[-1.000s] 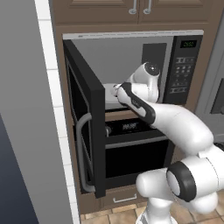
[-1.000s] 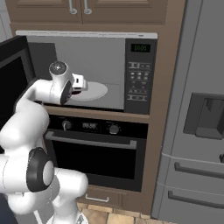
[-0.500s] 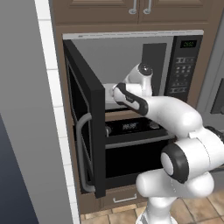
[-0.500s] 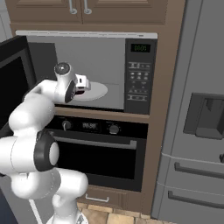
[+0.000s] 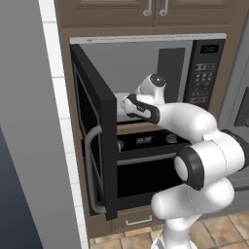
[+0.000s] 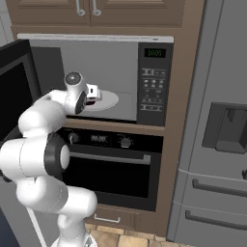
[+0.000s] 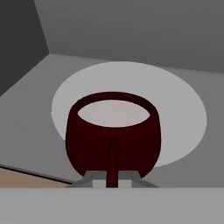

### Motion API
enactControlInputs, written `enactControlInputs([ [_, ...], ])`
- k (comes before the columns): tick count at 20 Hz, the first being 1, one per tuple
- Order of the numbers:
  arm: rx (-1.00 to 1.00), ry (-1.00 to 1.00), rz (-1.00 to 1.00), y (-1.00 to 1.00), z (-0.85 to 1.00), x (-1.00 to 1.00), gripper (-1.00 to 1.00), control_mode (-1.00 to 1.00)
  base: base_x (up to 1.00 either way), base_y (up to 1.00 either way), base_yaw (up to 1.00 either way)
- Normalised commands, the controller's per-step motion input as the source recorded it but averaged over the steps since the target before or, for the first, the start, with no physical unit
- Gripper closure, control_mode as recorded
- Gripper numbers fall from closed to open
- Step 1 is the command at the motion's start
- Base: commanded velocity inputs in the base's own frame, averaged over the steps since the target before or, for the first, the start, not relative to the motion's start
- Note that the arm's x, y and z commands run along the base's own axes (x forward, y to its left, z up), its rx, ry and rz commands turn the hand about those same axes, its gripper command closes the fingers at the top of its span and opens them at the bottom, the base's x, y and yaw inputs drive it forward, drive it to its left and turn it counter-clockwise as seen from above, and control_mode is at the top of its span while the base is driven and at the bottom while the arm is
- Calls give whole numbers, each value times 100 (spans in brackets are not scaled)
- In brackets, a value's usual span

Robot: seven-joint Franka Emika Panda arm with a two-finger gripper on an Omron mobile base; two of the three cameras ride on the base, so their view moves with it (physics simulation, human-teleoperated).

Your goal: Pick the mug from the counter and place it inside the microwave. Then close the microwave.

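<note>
A white robot arm reaches into an open built-in microwave [image 6: 120, 77] set in brown wooden cabinetry. The microwave door [image 5: 95, 131] swings out to the left, its dark window and vertical bar handle [image 5: 90, 170] facing the near side. A keypad [image 6: 154, 87] with a small green display runs down the microwave's right side. Inside, the walls are grey and a white round turntable [image 7: 183, 113] lies on the floor of the cavity.

From the hand view, a small squat dark red mug [image 7: 113, 133] with a pale inside stands upright, in front of the near part of the turntable. Its slim handle faces the camera and runs straight down to the pincer [image 7: 112, 179], which is pressed together on the handle, pinching it. Whether the mug's base touches the turntable cannot be told.

In the right base view, the pincer [image 6: 95, 94] points right, into the cavity, at the near left edge of the turntable.

Below the microwave sits a black oven [image 6: 113, 171] with knobs and a horizontal handle. A grey refrigerator [image 6: 217, 144] stands to the right.
</note>
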Motion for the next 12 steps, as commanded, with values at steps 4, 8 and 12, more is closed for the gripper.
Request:
enactControlInputs([
  [4, 0, 0, 0, 0, -3, 38, 100, -100, 0, 0, 0],
  [8, 0, 0, 0, 0, -8, 33, 100, -100, 0, 0, 0],
  [12, 0, 0, 0, 0, -22, 21, 100, -100, 0, 0, 0],
])
